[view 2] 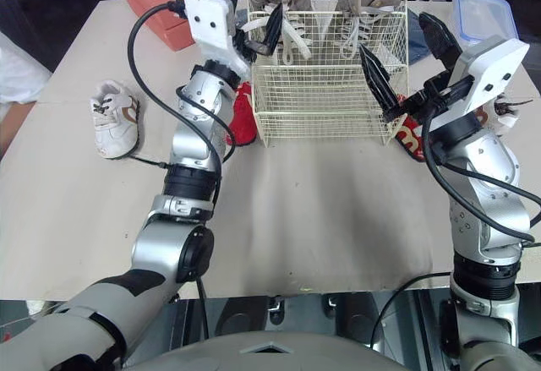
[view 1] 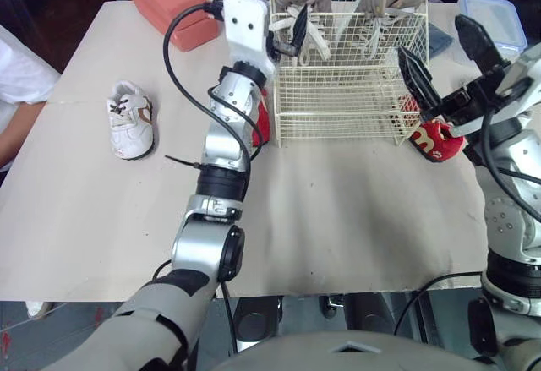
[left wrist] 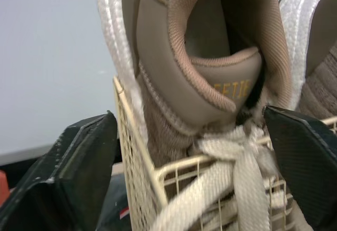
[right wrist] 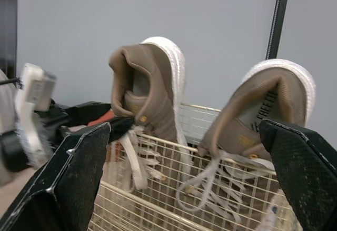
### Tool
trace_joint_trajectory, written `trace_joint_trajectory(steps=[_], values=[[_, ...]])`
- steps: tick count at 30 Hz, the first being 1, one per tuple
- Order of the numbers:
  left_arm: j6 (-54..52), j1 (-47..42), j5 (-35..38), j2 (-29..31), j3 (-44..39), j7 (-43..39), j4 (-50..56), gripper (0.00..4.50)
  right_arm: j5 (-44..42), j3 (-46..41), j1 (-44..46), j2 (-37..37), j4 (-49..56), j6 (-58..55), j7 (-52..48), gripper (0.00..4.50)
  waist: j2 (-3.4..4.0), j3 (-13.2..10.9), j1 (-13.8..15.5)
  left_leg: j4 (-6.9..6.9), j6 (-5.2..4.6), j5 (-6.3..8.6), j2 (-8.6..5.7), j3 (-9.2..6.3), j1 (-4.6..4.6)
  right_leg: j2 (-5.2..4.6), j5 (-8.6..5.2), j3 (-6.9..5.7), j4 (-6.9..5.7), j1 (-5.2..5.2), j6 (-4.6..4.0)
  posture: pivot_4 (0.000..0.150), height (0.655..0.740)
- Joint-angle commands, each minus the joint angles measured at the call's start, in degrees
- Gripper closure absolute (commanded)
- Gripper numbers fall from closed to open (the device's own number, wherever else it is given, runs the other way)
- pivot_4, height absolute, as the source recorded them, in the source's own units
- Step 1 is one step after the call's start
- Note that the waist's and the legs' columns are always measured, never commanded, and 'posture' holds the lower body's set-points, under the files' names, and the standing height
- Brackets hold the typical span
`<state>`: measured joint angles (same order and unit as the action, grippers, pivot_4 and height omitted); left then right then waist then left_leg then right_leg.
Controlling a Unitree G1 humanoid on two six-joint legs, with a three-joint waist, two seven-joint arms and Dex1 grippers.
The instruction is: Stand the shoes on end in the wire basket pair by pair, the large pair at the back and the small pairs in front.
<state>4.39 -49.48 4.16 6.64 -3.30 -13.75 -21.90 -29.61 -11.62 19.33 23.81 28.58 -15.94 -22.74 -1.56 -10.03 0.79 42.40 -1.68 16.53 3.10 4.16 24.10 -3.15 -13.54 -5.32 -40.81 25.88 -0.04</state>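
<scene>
Tabletop [view 1: 338, 219] in beige, wire basket [view 1: 338, 92] near far edge, grey wall [right wrist: 68, 20] behind, left claw [left wrist: 189, 131] and right claw [right wrist: 184, 128] spread apart.

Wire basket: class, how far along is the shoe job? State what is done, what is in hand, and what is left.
Done: the large tan pair stands on end at the back of the wire basket. In hand: nothing is gripped. The left hand is open at one tan shoe's laces, and the right hand is open beside the basket. Left: two red shoes and two white shoes lie on the table, and the basket's front is empty.
</scene>
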Motion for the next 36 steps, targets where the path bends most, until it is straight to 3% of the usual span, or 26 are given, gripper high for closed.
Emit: trace_joint_trajectory(steps=[1, 10, 15, 22, 28, 31, 36], values=[[-6.2, 3.0, 2.0, 1.8, 0.3, -1.8, 9.9, 0.04, -1.0, -4.6, -1.2, 3.2, 0.0, -0.2, -1.2, 0.00, 0.00, 0.0, 0.0, 0.00, 0.01, -0.01, 0.01, 0.01, 0.00, 0.00, 0.00, 0.03, 0.01, 0.00, 0.00, 0.150, 0.6860], [-32.1, 8.3, 20.7, 14.0, -1.0, -18.9, 33.6, 0.04, -6.0, -13.3, -12.4, 13.3, -9.8, -5.5, -12.0, 0.00, 0.02, 0.0, 0.0, -0.07, 0.03, -0.01, 0.05, -0.01, -0.07, 0.00, -0.01, 0.23, 0.07, -0.07, -0.01, 0.150, 0.6860], [-44.9, 9.7, 33.3, 28.6, -0.1, -35.4, 43.5, 0.04, -4.8, -13.0, -15.5, 17.2, -21.5, -5.5, -20.4, 0.00, 0.06, 0.0, -0.4, -0.17, -0.04, 0.04, 0.08, 0.09, -0.32, 0.13, -0.13, 0.43, 0.08, -0.19, 0.15, 0.150, 0.6860], [-53.3, 9.5, 42.5, 36.4, 1.8, -43.3, 50.0, 0.04, -2.6, -10.8, -11.8, 18.2, -33.2, -4.9, -25.3, 0.00, 0.14, 0.0, -0.1, -0.15, -0.06, 0.05, 0.06, 0.12, -0.33, 0.12, -0.16, 0.50, 0.10, -0.21, 0.19, 0.150, 0.6860], [-55.5, 8.5, 43.2, 39.1, 4.4, -45.3, 51.7, 0.04, -2.0, -8.3, -8.3, 17.8, -37.1, -7.0, -27.4, 0.00, 0.18, 0.0, -0.1, -0.19, -0.05, 0.04, 0.06, 0.10, -0.34, 0.16, -0.17, 0.53, 0.12, -0.20, 0.19, 0.150, 0.6860], [-55.2, 7.5, 42.6, 38.9, 5.2, -45.2, 50.9, 0.00, -0.9, -7.5, -8.0, 17.5, -38.3, -6.7, -27.2, 1.16, 0.18, 0.0, 0.0, -0.19, -0.05, 0.04, 0.06, 0.09, -0.32, 0.15, -0.17, 0.52, 0.16, -0.20, 0.20, 0.150, 0.6860], [-55.2, 6.5, 41.9, 39.0, 6.3, -45.1, 49.9, 0.00, -1.0, -8.1, -7.7, 17.1, -37.5, -6.0, -26.5, 3.78, 0.18, -0.1, -0.1, -0.19, -0.04, 0.03, 0.04, 0.13, -0.32, 0.14, -0.17, 0.57, 0.20, -0.20, 0.21, 0.150, 0.6860]])
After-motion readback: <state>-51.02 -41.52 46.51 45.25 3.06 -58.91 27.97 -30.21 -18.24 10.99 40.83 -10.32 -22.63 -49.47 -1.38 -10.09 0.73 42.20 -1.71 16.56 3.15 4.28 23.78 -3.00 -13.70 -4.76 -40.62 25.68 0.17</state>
